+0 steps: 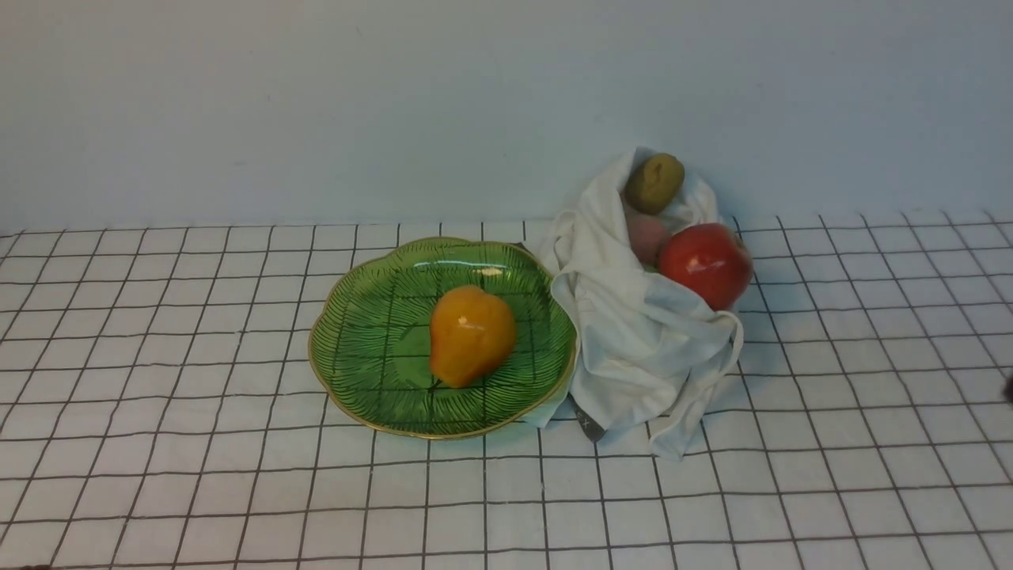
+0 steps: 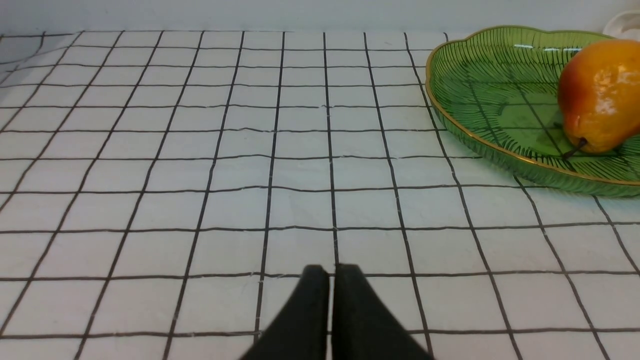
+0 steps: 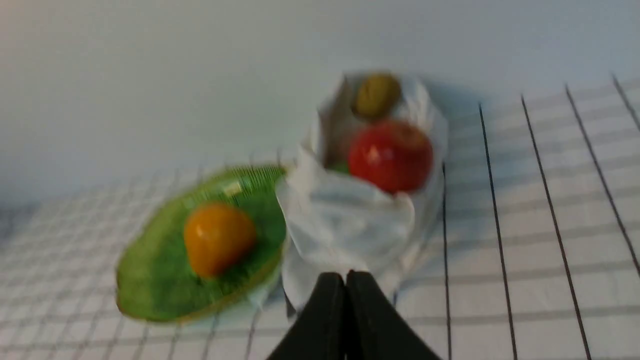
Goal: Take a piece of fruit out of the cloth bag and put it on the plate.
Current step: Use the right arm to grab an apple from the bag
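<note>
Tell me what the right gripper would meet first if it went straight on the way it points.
Probably the crumpled white cloth bag, its near fold below the round red apple; the shut right gripper points at it, though blur leaves depth unclear.

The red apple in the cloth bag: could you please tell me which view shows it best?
The front view: the red apple is sharp there, sitting in the open mouth of the cloth bag. The right wrist view shows it too, but blurred. The left wrist view misses it, showing the plate and pear instead.
</note>
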Available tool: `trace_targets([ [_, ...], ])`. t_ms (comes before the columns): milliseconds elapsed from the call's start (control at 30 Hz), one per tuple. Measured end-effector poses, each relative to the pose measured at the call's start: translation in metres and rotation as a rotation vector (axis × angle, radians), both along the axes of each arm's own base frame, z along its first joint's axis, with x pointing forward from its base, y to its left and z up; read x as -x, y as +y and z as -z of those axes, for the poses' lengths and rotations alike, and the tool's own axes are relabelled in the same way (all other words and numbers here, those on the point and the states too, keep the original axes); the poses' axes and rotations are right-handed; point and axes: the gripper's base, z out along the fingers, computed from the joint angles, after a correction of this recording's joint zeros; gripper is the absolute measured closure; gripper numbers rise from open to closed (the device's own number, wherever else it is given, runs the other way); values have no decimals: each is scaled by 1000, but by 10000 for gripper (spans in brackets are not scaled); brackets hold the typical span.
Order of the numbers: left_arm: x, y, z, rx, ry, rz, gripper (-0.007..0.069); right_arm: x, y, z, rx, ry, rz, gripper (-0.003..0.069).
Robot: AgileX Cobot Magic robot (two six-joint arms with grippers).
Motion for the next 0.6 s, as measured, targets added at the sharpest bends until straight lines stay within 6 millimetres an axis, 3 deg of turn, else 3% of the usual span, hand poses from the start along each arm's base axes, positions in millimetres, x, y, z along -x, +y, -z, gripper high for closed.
trace_targets([
  [33, 0, 0, 0, 0, 0, 0, 629, -3, 0, 2, 3, 17, -2, 667],
  [100, 0, 0, 0, 0, 0, 0, 629, -43, 3, 7, 67, 135, -46, 639],
  [133, 0, 0, 0, 0, 0, 0, 629, -45, 4, 7, 70, 139, -50, 636],
  [233, 0, 0, 0, 0, 0, 0, 629, -85, 12, 7, 106, 177, -119, 551],
  [400, 0, 0, 0, 0, 0, 0, 629, -144, 37, 13, 156, 198, -234, 313],
  [433, 0, 0, 0, 0, 0, 0, 629, -164, 44, 16, 172, 207, -259, 230],
  [467, 0, 0, 0, 0, 0, 0, 629, -170, 46, 18, 174, 211, -262, 218],
  [533, 0, 0, 0, 0, 0, 0, 629, -202, 54, 29, 194, 238, -287, 86],
  [600, 0, 0, 0, 0, 0, 0, 629, -224, 58, 34, 214, 244, -301, 22],
])
